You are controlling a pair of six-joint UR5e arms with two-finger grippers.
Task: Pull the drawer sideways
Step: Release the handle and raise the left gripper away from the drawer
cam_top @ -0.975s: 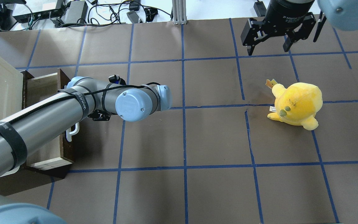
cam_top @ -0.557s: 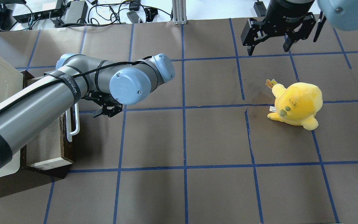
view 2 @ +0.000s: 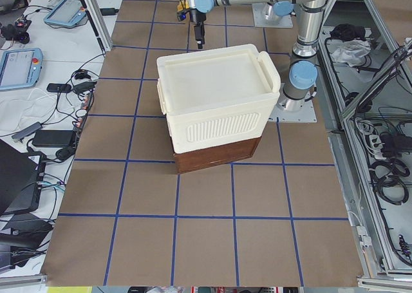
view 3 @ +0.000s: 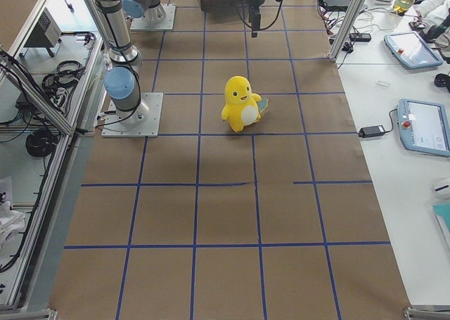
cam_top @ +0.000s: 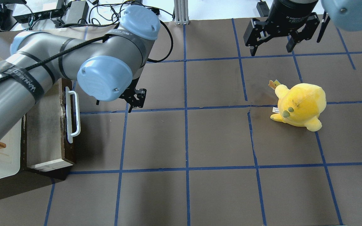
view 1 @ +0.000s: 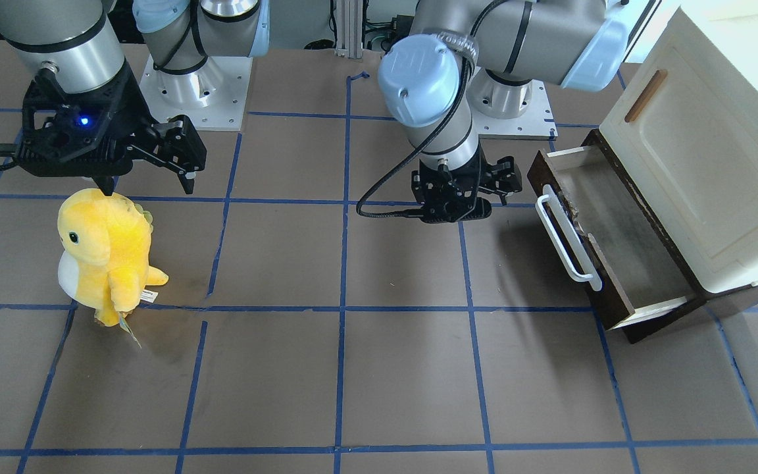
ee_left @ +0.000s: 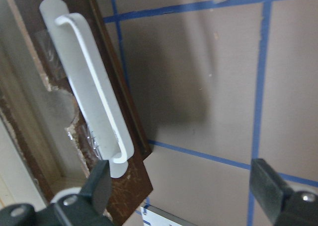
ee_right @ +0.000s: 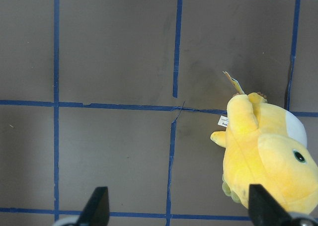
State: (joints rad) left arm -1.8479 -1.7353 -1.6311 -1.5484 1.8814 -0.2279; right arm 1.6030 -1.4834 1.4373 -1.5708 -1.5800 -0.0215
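The drawer [view 1: 622, 247] stands pulled out of the cabinet, with its dark brown front and long white bar handle [view 1: 566, 238] toward the table's middle. It also shows in the overhead view [cam_top: 44, 125] with the handle [cam_top: 74, 116], and the handle shows in the left part of the left wrist view [ee_left: 89, 97]. My left gripper [view 1: 461, 197] is open and empty. It hangs above the table beside the drawer's front, apart from the handle [cam_top: 134, 100] [ee_left: 184, 186]. My right gripper [cam_top: 270, 47] is open and empty, far from the drawer [ee_right: 179, 208].
The cream-white cabinet [view 1: 701, 151] with a small brown handle stands over the drawer at the table's left end [view 2: 215, 106]. A yellow plush toy [cam_top: 300, 105] stands just below my right gripper [view 1: 106, 253]. Brown table with blue tape grid lies between.
My left gripper has moved away from the drawer handle, rightward and toward the far side, and the arm has risen. The drawer stays pulled out. The right arm has not moved.
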